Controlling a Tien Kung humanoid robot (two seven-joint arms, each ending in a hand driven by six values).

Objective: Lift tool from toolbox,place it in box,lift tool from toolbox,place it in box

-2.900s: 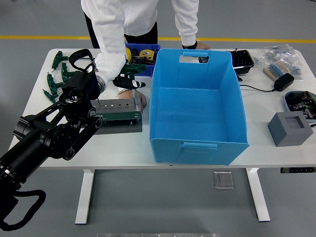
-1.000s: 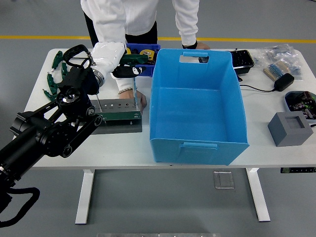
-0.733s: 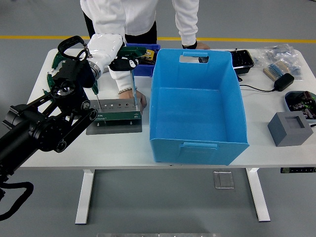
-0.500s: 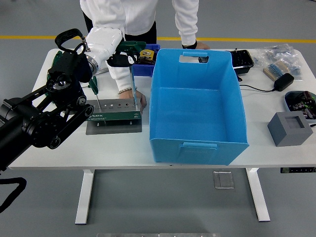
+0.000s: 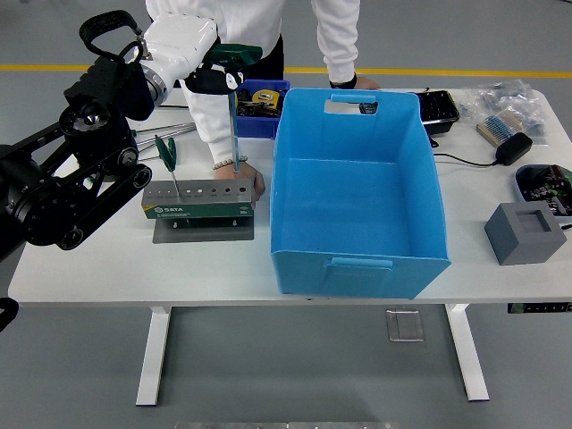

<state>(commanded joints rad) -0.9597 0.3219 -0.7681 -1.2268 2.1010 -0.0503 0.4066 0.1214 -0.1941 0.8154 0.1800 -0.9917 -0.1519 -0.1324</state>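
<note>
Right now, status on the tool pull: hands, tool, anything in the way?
Left robot hand shut on green T-handle tool, shaft nearly out of grey tool rack. Right hand not in view. Person's hand steadies rack. Empty blue plastic box alongside.

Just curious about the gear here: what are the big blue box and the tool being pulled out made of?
The blue box looks like plastic: smooth uniform colour, moulded handle slots. The tool seems a shiny metal shaft with a green, probably plastic, handle, held in the left hand.
</note>
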